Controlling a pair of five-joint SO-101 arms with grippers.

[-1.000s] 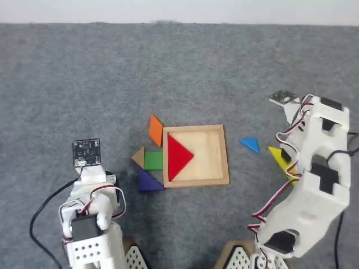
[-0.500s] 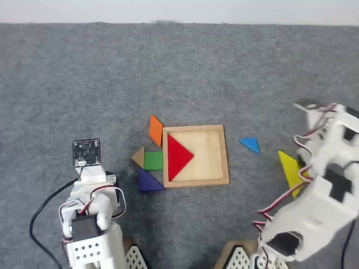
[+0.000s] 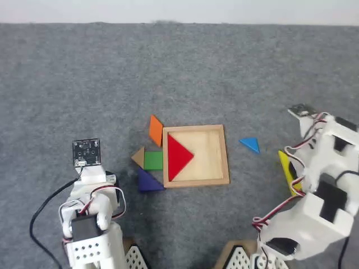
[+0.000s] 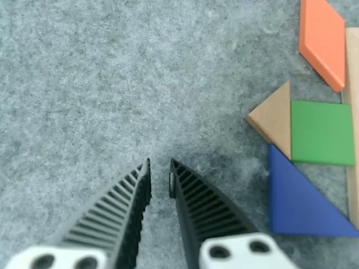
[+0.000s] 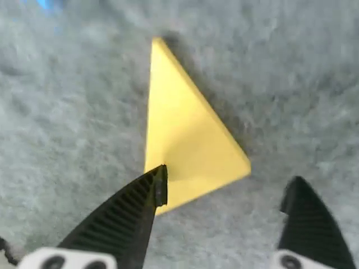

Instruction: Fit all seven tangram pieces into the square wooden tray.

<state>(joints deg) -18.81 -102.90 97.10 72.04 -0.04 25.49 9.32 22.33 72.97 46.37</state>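
The square wooden tray (image 3: 208,168) holds a red triangle (image 3: 177,156). Against its left side lie an orange parallelogram (image 3: 156,130), a tan triangle (image 3: 138,157), a green square (image 3: 153,160) and a dark blue triangle (image 3: 147,181). To its right sit a small light blue triangle (image 3: 250,144) and a yellow triangle (image 3: 286,167), partly under the right arm. My right gripper (image 5: 227,188) is open just over the yellow triangle (image 5: 188,140), one fingertip (image 5: 159,182) at its edge. My left gripper (image 4: 159,168) is slightly open over bare cloth, left of the tan triangle (image 4: 275,117).
Grey cloth covers the whole table. The left arm (image 3: 90,224) stands at the near left, the right arm (image 3: 322,190) at the near right. The tray's edge (image 4: 353,67) runs beside the orange parallelogram (image 4: 322,39), green square (image 4: 321,131) and dark blue triangle (image 4: 297,199).
The right arm swung to the right, then came back a little, and now covers more of the yellow triangle. The left arm and the other pieces have not moved.
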